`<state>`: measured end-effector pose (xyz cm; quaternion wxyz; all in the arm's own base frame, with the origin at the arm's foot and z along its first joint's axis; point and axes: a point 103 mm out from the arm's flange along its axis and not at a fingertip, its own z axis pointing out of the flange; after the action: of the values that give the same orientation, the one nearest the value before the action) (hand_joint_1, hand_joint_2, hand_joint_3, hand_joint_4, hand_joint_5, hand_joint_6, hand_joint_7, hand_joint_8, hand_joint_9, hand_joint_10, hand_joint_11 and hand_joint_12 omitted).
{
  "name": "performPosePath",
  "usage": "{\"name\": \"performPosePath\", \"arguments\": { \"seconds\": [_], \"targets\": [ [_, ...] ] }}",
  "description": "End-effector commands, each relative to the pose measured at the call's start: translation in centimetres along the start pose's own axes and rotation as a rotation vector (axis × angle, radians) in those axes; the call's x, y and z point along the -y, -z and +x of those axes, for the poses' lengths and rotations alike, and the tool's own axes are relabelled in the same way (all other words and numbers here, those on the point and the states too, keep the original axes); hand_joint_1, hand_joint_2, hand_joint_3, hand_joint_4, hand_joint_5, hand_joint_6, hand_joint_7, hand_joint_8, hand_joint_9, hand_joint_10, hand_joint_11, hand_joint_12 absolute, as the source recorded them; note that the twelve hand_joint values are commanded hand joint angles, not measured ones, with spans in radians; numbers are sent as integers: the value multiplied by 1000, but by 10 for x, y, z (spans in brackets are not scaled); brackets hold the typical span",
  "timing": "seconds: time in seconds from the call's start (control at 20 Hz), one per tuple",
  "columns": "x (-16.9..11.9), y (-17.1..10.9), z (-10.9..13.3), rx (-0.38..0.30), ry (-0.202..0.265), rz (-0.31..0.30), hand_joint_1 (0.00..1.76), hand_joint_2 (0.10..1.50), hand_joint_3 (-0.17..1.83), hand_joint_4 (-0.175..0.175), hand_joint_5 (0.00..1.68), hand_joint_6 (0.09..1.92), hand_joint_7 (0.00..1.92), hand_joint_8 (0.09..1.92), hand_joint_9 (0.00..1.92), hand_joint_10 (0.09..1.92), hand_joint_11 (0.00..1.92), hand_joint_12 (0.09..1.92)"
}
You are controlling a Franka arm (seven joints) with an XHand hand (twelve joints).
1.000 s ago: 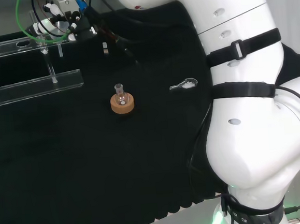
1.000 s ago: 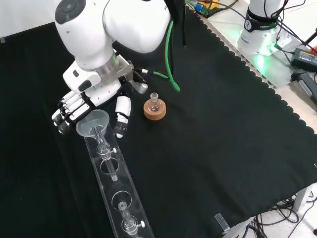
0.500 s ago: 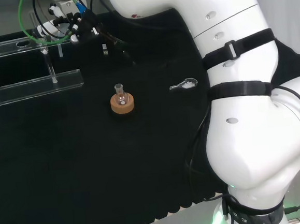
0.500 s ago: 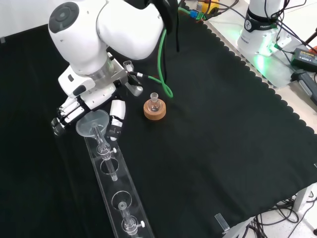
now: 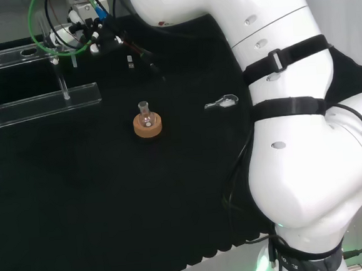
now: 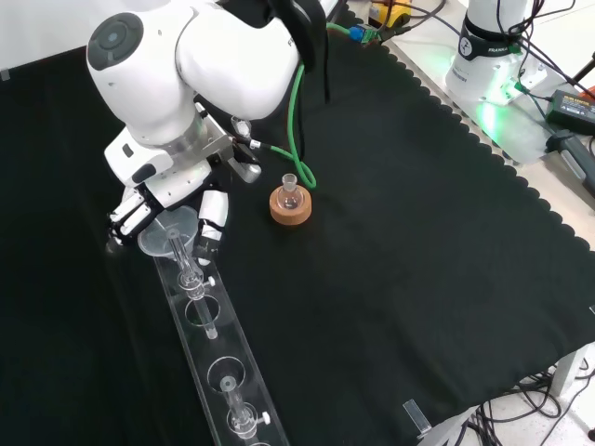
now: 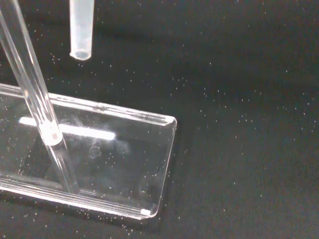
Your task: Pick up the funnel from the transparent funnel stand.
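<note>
The black cloth (image 6: 418,232) covers most of the bench, and over it, in the front view, the white arm (image 6: 223,56) reaches in from twelve o'clock. Next in size is the transparent funnel stand (image 6: 209,358), a long clear rack running from about the view's centre-left down toward six o'clock, with round holes along its top rail. The hand (image 6: 167,200) sits at the stand's upper end, at roughly ten o'clock from the view's centre, its fingers on one side of the funnel and its thumb on the other; they curve around the bowl, but whether they touch it I cannot tell. The funnel (image 6: 170,237) rests in the end hole of the stand, bowl up, stem hanging down through the rail (the wrist view shows the stem's open tip (image 7: 80,30) hanging clear above the stand's base plate (image 7: 124,164)). At about three o'clock from the funnel, well apart from it, a small flask (image 6: 290,190) stands in a cork ring (image 6: 291,206). By my judgement the step in hand is the grasp itself, with the lift not yet begun. The next move calls for closing on the bowl's rim, then a straight rise so the stem leaves its hole without catching the rail.
</note>
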<state>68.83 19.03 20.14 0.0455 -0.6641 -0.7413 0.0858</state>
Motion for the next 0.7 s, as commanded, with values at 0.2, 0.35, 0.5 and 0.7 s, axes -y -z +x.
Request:
{"name": "performPosePath", "arguments": {
  "seconds": [0.2,0.35,0.5,0.7],
  "targets": [
    [-2,4,-1,-11,29,-41,53,834,26,-174,421,122,361,1394,795,1246,1086,1181],
    [-2,4,-2,-30,45,-73,77,849,50,-175,362,387,469,1461,905,1293,1233,1111],
    [-2,3,-2,-43,50,-117,138,910,100,-175,260,883,577,1561,1038,1320,1394,1061],
    [-1,4,1,-12,57,-186,356,997,158,-175,200,1284,702,1657,1202,1334,1576,1037]
  ]
}}
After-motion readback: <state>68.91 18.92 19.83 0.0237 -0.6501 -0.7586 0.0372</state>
